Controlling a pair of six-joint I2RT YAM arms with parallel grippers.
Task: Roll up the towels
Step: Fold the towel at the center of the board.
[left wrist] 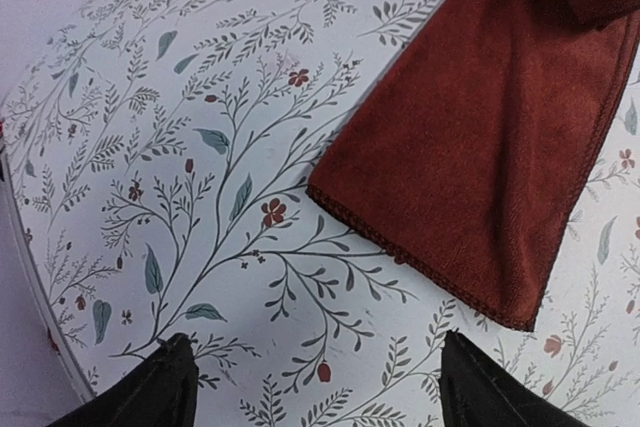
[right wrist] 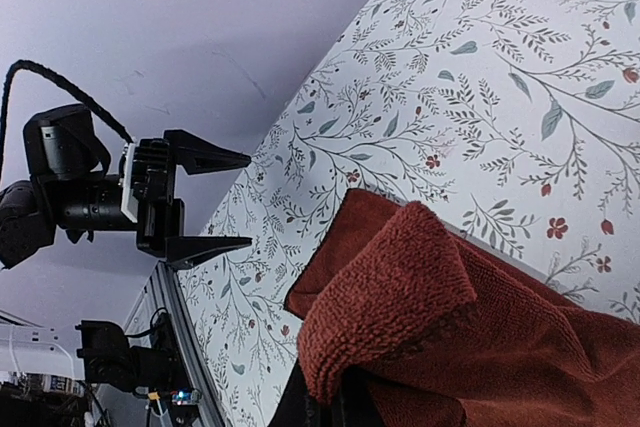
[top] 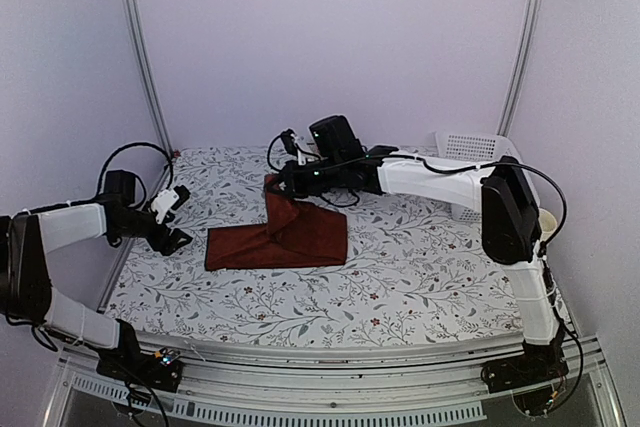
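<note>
A dark red towel [top: 285,239] lies partly folded in the middle of the floral table covering [top: 400,267]. Its far corner is lifted off the table, and my right gripper [top: 277,187] is shut on that corner. In the right wrist view the fuzzy red towel [right wrist: 450,317] folds over my right gripper [right wrist: 335,409] at the bottom edge. My left gripper [top: 176,228] hovers open to the left of the towel, touching nothing. From the left wrist, the towel's hemmed edge [left wrist: 490,137] lies ahead and to the right of the open left gripper [left wrist: 315,387]. The left gripper [right wrist: 245,199] also shows in the right wrist view.
A white perforated basket [top: 478,153] stands at the back right, behind the right arm. Metal frame posts [top: 140,57] rise at the back corners. The table's left edge [left wrist: 30,277] runs close to the left gripper.
</note>
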